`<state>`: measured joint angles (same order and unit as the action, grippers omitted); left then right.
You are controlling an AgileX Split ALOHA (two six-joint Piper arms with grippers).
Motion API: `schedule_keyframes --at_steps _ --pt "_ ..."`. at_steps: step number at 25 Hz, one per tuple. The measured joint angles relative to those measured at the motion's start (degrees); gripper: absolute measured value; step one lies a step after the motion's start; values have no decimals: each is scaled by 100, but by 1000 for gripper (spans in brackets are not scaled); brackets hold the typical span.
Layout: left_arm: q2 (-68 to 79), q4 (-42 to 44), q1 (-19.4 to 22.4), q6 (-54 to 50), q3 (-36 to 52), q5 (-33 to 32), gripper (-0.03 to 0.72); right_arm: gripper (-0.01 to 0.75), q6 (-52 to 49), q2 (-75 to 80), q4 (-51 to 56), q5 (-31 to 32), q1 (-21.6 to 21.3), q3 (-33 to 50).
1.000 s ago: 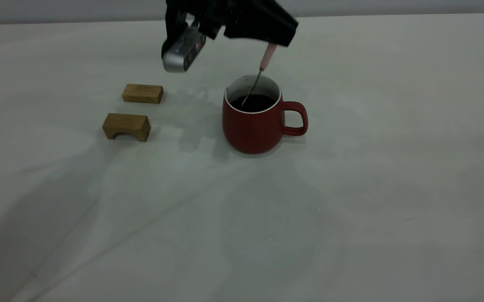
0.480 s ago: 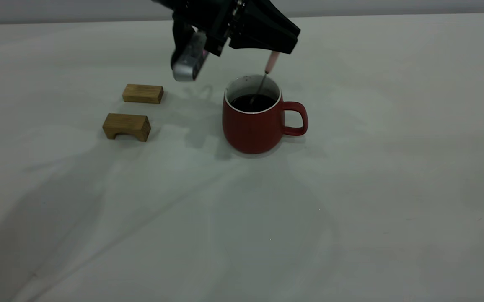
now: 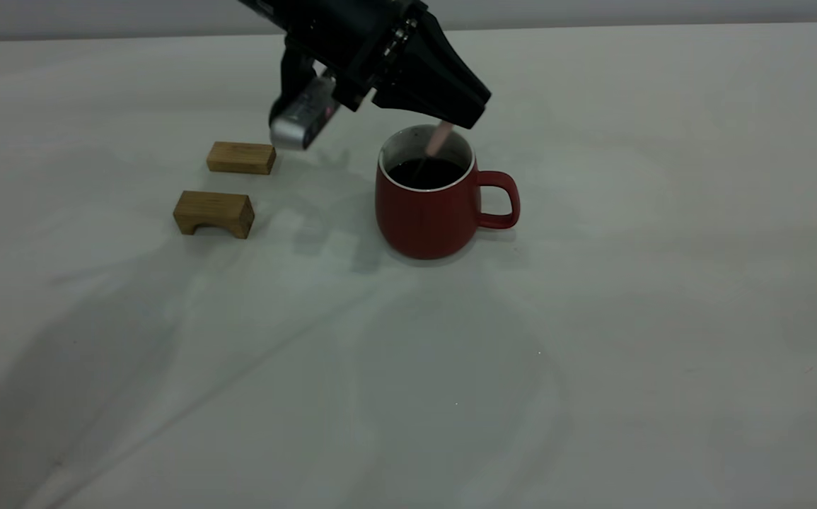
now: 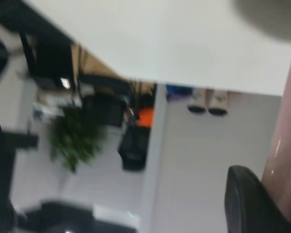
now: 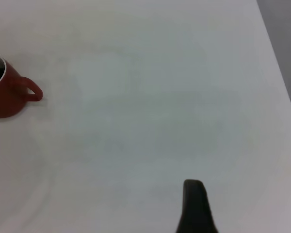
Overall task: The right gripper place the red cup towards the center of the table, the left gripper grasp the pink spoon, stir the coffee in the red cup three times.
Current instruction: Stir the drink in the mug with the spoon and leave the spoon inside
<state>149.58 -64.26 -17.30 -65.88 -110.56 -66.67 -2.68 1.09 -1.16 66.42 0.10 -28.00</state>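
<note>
The spoon's [image 3: 438,138] bowl is sunk in the coffee [image 3: 428,173]; its handle top hides inside the left claw [image 3: 459,113]. The right claw [image 5: 196,206] is cut off by the frame edge.

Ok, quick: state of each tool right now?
Left tool: shut on the pink spoon, dipped into the red cup.
Right tool: away from the cup; cannot tell.

Two tan wooden blocks [image 3: 241,157] lie near each other; the nearer one [image 3: 213,213] is arched underneath.
</note>
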Motion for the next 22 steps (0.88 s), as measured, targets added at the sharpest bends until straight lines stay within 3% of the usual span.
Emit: schedule_keyframes --at_steps 3,11,17,22 --pt "0 108 -1 388 -117 84 163 586 0 0 0 0 0 0" --pt "60 -717 -1 483 -129 -10 163 586 0 0 0 0 0 0" --pt "86 0 -1 -94 -170 -23 163 586 0 0 0 0 0 0" --pt "86 517 -1 152 -520 -23 163 586 0 0 0 0 0 0"
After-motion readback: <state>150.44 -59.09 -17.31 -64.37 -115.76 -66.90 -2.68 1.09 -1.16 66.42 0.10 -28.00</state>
